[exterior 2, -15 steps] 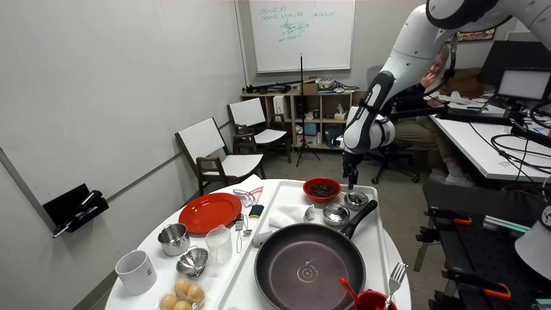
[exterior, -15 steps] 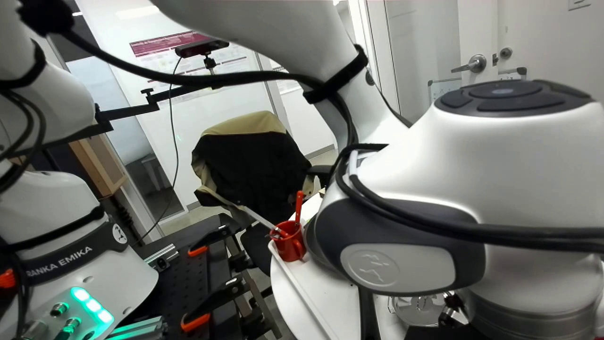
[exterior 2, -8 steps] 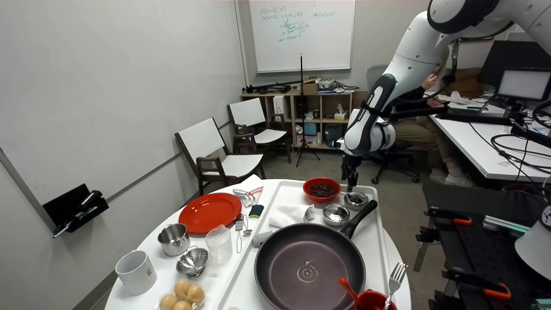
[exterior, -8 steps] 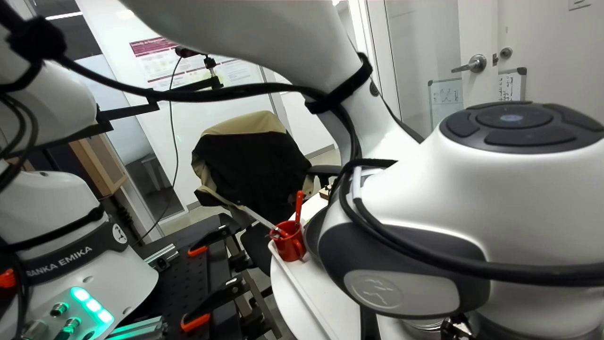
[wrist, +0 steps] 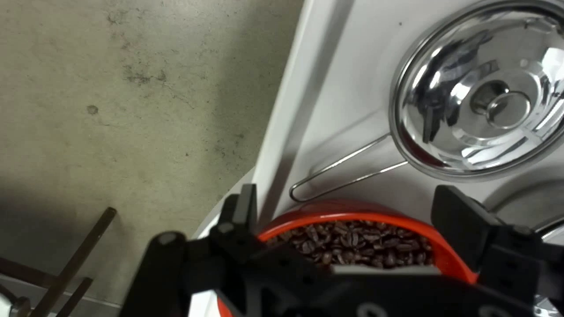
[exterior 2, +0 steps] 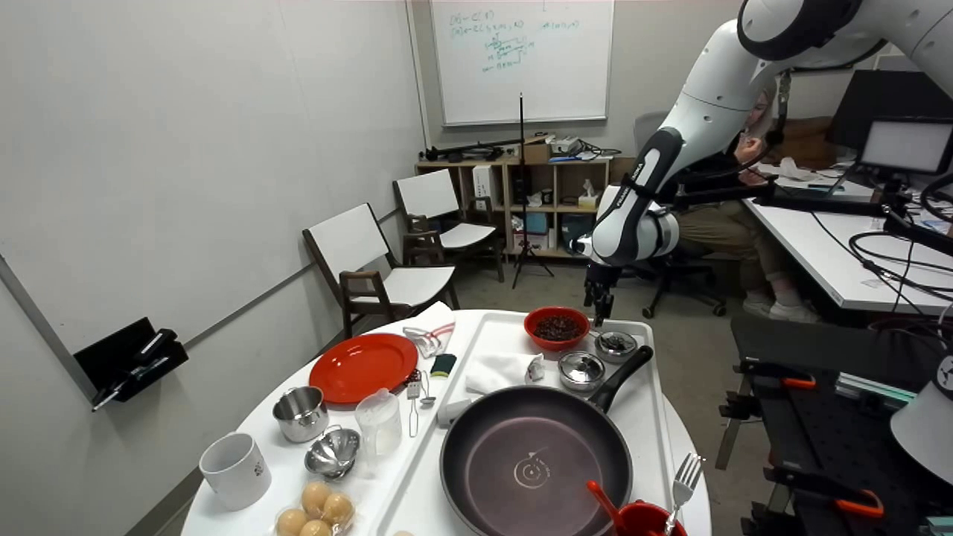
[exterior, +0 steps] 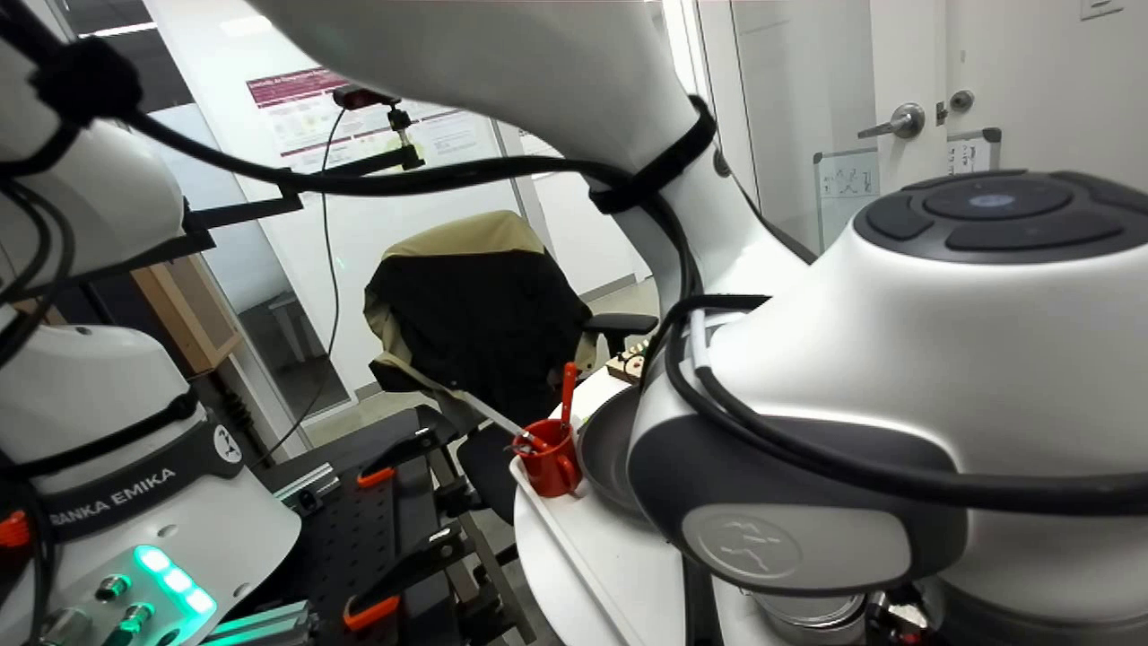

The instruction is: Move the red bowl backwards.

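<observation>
1. The bowl (exterior 2: 557,345) sits upright on the tray (exterior 2: 644,439), beyond the pan (exterior 2: 532,469) and near the tray's edge. Nothing holds it; its own weight and the beans (wrist: 352,240) in it presumably keep it steady.

2. The claw (wrist: 345,200) is open, gripping nothing. In the wrist view its jaws stand wide apart, one to each side of the visible far stretch of rim; whether they touch it I cannot tell.

3. That spread probably readies them for the bowl. Since the bowl looks wider than the gap, I would expect a pinch on one part of the wall, not a hold around the whole.

4. With beans inside, it should travel level; a one-sided pinch could tip it and spill some.

5. A lidded dish (wrist: 476,141) lies close by, its wire handle (wrist: 327,169) ending just beside the bowl. Placed so, it might snag a low claw or get dragged along.

6. The mug (exterior: 549,471), just beside the pan, serves as a stand: a fork (exterior 2: 685,480) leans in it, tines up, likely to save room.

7. The plate (exterior 2: 365,365), also red, lies off the tray on the table (exterior 2: 287,473).

8. The move looks not yet begun; which way "backwards" runs is unclear.
</observation>
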You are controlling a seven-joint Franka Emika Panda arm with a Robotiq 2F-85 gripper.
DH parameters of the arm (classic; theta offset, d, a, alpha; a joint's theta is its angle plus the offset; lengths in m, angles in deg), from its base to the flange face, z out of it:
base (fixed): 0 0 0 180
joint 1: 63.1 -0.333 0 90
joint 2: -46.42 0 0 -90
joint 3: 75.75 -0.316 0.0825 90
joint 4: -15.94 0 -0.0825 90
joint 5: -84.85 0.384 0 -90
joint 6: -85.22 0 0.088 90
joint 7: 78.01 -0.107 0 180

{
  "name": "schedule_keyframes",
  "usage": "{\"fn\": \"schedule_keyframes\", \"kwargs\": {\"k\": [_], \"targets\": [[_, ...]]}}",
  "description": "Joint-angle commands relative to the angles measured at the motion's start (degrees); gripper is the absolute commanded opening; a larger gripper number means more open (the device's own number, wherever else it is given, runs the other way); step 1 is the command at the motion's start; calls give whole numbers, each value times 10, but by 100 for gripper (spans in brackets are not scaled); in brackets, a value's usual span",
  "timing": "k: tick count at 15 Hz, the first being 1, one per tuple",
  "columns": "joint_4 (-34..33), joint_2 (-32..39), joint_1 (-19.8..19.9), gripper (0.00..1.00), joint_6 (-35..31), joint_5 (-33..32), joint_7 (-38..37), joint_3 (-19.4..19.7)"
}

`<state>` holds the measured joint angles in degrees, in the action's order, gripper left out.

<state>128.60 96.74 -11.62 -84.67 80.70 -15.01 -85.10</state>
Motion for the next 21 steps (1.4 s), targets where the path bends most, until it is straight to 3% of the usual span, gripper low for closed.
{"fn": "schedule_keyframes", "kwargs": {"k": [1, 12, 21], "targets": [[-13, 9, -1, 100, -8, -11, -4, -3], [-14, 1, -76, 100, 8, -9, -85, 59], [-12, 4, -108, 100, 20, -11, -135, 80]]}}
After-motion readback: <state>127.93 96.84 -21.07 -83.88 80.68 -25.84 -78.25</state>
